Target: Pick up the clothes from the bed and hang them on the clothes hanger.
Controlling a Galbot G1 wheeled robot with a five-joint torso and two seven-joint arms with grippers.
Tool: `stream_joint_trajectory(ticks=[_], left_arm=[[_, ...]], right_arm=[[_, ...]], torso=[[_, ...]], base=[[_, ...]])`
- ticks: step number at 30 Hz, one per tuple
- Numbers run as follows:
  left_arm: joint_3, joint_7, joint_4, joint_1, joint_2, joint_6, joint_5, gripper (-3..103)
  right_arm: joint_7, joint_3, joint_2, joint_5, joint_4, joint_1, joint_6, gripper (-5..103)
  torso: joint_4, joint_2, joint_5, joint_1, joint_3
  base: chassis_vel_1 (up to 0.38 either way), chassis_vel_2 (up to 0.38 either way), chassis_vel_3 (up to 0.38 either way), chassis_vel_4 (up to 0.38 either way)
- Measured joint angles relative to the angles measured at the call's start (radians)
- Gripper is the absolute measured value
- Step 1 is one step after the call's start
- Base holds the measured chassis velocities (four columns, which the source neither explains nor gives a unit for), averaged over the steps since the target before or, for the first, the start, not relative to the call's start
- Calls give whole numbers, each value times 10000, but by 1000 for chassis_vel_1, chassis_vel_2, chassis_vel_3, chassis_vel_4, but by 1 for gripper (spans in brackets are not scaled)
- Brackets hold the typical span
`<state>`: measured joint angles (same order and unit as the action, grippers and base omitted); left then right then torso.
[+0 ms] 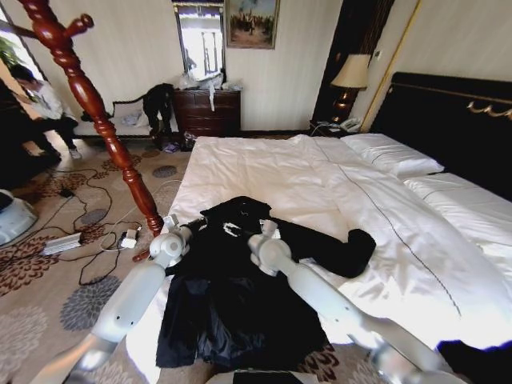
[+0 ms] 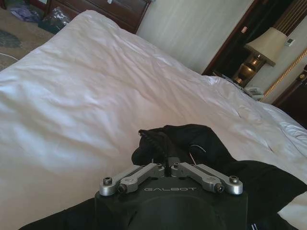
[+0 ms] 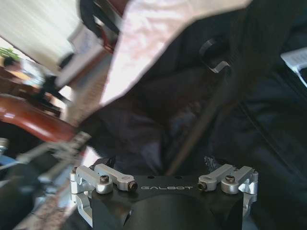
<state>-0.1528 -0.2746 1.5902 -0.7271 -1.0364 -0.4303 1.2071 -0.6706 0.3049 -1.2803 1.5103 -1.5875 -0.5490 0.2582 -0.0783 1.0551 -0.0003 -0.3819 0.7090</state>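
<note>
Bed [image 1: 264, 172] first: its white duvet is stretching wide ahead of the robot, and the clothes [image 1: 240, 280], one black coat, are lying on its near corner, spilling over the long side edge toward the robot. Coat's long axis is running from the hem at the near edge up to the collar [image 1: 234, 218] farther in, with one sleeve [image 1: 340, 252] trailing off to the robot's right. Clothes hanger [image 1: 96, 108] is rising on the robot's left, just beside the bed corner, so the garment will, in my judgement, have to travel leftward and well upward to reach its pegs. Both arms are reaching over the collar end. Left end effector [image 2: 170, 168] is sitting at the collar, its linkage folded inward and the tips drawn together, seemingly pinching a dark fold. Right end effector [image 3: 165, 184] is hovering near the coat's collar with its links spread wide, gripping nothing. Left arm is nearer both the collar and the stand.
</note>
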Motion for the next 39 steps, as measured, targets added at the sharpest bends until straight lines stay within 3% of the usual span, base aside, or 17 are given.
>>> stream_joint_trajectory(ticks=[10, 22, 39], left_arm=[[46, -196, -87, 374, -185, -520, 337, 0], [51, -377, -155, 701, -227, -824, 604, 0], [242, -178, -94, 842, -175, -929, 735, 0]], right_arm=[[-161, 261, -804, -869, 1693, 260, 286, 100], [136, 198, -998, -1091, 1901, 306, 98, 100], [573, 505, -1338, -1318, 2910, 785, -305, 100]], torso=[[2, 0, 1, 0, 0], [3, 1, 1, 1, -2], [3, 0, 2, 2, -1]], base=[[0, 0, 0, 0], [0, 0, 0, 0], [0, 0, 0, 0]])
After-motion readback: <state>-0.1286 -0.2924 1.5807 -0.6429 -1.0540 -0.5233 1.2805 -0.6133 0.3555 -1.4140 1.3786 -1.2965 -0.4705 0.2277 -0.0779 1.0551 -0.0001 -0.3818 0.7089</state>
